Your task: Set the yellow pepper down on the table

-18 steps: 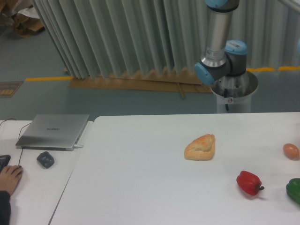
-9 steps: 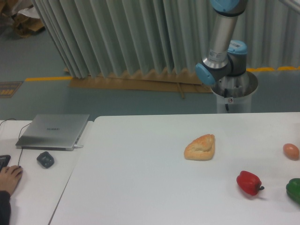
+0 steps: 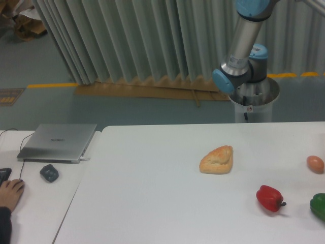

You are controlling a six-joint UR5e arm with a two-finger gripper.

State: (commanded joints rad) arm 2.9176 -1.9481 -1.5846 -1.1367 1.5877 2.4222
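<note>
The arm [image 3: 238, 71] rises from its pedestal beyond the far edge of the counter [image 3: 152, 193] and leaves the frame at the top, so you see neither the end effector nor the yellow pepper, and you cannot tell whether the end effector is released, clenched or carrying anything. Without either in view, the pepper's bearing from the end effector, its long axis and its look cannot be read. On the counter you see only a bread roll [image 3: 217, 159], a red pepper [image 3: 269, 197], a green pepper [image 3: 319, 205] and an egg [image 3: 315, 163].

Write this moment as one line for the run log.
gripper: not in view | yellow pepper: not in view | table: bread, red pepper, green pepper, egg
</note>
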